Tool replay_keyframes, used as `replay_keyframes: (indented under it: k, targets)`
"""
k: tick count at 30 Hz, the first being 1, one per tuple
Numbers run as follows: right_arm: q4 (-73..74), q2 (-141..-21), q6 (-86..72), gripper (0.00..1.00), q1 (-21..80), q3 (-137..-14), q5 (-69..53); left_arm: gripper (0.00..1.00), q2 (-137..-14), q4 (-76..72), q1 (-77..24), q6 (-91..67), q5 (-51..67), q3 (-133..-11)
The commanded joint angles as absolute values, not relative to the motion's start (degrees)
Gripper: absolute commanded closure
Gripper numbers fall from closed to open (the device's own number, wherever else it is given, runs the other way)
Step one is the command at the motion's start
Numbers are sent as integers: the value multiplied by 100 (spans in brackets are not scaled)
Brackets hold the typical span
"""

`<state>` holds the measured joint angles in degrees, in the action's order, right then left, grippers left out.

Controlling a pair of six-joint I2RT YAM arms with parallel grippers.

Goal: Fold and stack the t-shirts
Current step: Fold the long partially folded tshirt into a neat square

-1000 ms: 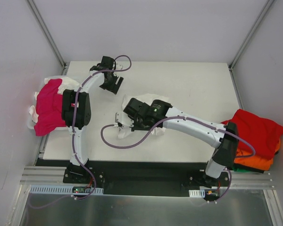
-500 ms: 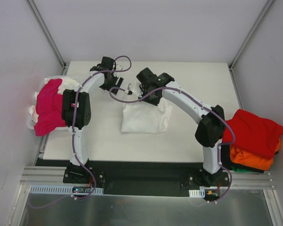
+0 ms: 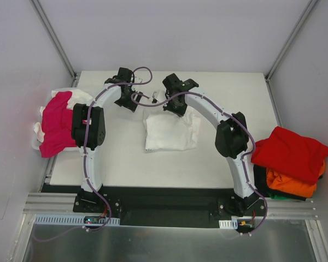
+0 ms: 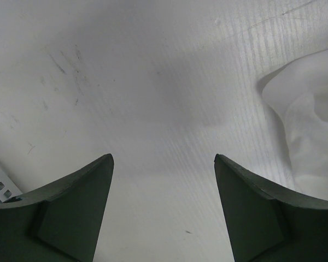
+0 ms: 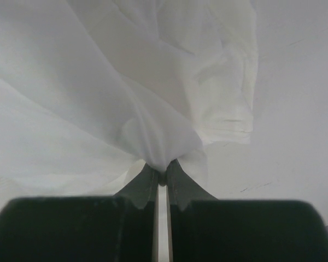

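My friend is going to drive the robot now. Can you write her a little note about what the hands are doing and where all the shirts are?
Left gripper: open, holding nothing, over bare table beside the white shirt.
Right gripper: shut on the far edge of the white shirt, which lies partly folded mid-table.
Done: red shirt stacked on an orange shirt at the right edge.
Left to do: finish folding the white shirt and stack it, then fold the pink shirt heaped at the left edge, with more white cloth under it.

White tee [image 3: 171, 131], magenta tee [image 3: 56, 123], red tee [image 3: 292, 153], orange tee [image 3: 290, 184].
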<state>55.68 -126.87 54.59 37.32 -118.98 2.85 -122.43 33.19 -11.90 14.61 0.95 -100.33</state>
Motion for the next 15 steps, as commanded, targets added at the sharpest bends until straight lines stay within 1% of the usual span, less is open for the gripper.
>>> replay_keyframes:
  k: [1, 5, 15]
  targets:
    - [5379, -12709, 5651, 99, 3612, -12208, 228, 26, -11821, 3261, -1160, 1529, 26, -9941]
    - [5317, -12709, 5669, 99, 3525, -12269, 325, 26, -11812, 3235, -1160, 1547, 26, -9888]
    - [5414, -12226, 5748, 99, 3489, -12313, 492, 26, -11804, 3217, -1160, 1600, 26, -9852]
